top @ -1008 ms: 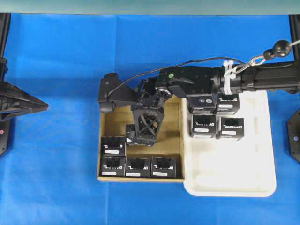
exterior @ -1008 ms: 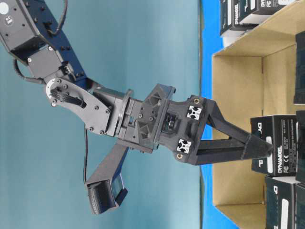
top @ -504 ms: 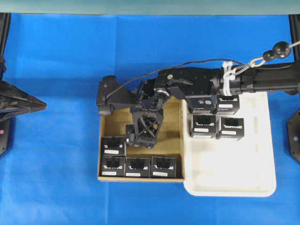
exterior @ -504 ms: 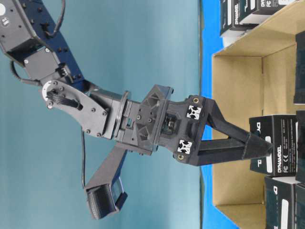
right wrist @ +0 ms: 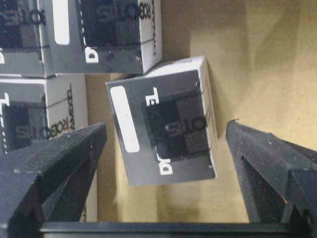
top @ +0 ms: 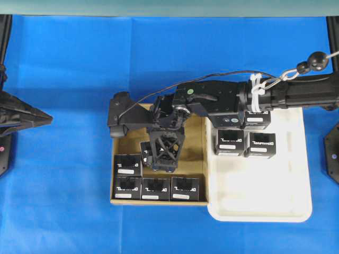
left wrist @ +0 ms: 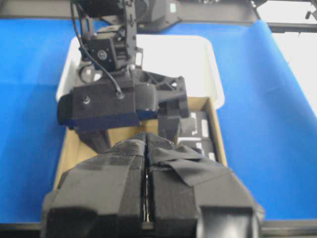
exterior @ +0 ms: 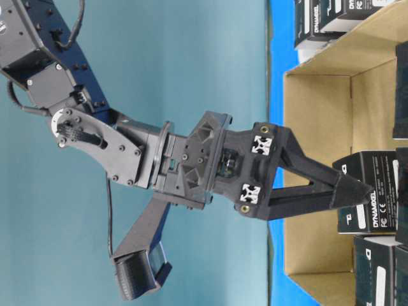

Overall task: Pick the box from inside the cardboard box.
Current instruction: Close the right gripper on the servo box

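The cardboard box lies mid-table and holds several black boxes along its front and left. My right gripper reaches down into it, open, its fingers on either side of one tilted black box without touching it. That box also shows in the overhead view and in the table-level view, where the gripper points at it. My left gripper is shut and empty at the table's left edge; in its wrist view the pads are pressed together.
A white plastic tray adjoins the cardboard box on the right and holds several identical black boxes at its back. Three boxes line the cardboard box's front wall, one more stands at the left. Blue cloth covers the table.
My right gripper has moved toward the front of the cardboard box, its fingers now reaching further over the tilted box. The left arm has not moved.
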Controlling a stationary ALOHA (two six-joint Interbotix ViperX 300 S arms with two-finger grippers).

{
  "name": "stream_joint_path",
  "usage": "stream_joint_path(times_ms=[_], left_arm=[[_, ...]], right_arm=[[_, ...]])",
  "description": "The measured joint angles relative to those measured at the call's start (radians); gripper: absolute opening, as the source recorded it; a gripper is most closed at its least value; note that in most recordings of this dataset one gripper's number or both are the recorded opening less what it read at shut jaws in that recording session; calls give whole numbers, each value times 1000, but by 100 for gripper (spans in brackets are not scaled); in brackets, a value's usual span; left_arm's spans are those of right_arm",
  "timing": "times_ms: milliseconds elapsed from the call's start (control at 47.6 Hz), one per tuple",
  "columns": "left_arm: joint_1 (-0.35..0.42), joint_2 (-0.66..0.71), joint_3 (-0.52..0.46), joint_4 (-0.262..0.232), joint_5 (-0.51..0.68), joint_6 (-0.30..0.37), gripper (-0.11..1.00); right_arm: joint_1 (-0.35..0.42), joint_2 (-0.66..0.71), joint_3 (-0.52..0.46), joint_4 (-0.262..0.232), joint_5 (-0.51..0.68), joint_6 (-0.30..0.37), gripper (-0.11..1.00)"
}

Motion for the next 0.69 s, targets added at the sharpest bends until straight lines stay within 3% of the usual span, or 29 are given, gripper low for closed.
stream_joint_path(times_ms=[273,693], left_arm=[[12,0,0,0,0,0,-4],[15,0,0,0,0,0,-4]], right_arm=[[2,8,-31,-3,43,-110,100],[12,38,-29,-5,44,-127,100]])
